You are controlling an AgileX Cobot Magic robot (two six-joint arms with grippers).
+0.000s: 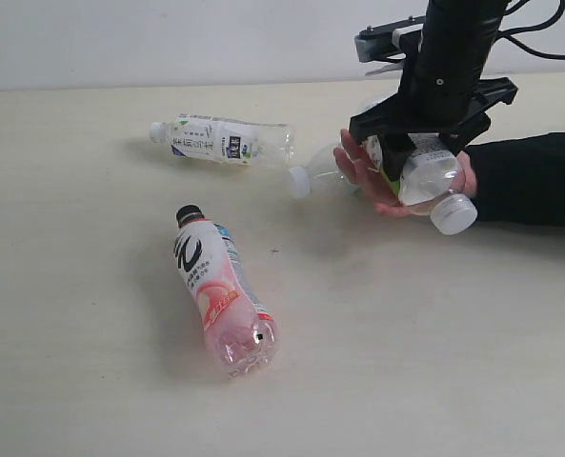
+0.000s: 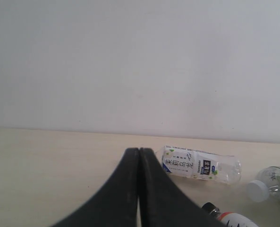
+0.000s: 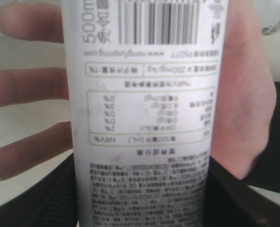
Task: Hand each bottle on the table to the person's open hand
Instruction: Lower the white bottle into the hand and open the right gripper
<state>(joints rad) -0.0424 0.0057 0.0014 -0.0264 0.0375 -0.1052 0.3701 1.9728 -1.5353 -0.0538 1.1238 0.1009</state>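
Bottle held (image 1: 427,176): exterior view; across the palm of the person's open hand (image 1: 366,173), white cap poking past the hand's near edge.
Right gripper (image 1: 425,152): clamped on that bottle, directly over the hand.
Clear bottle (image 1: 322,171): on the bench (image 1: 91,381), just beyond the hand's fingertips.
White-label bottle (image 1: 220,140): on its side, farther from the hand.
Pink bottle (image 1: 223,295): on its side, well apart from the hand.
Left gripper (image 2: 139,189): left wrist view; fingers pressed together, holding nothing.
Label (image 3: 140,118): right wrist view; fills the frame, the hand's spread fingers (image 3: 21,85) behind it.
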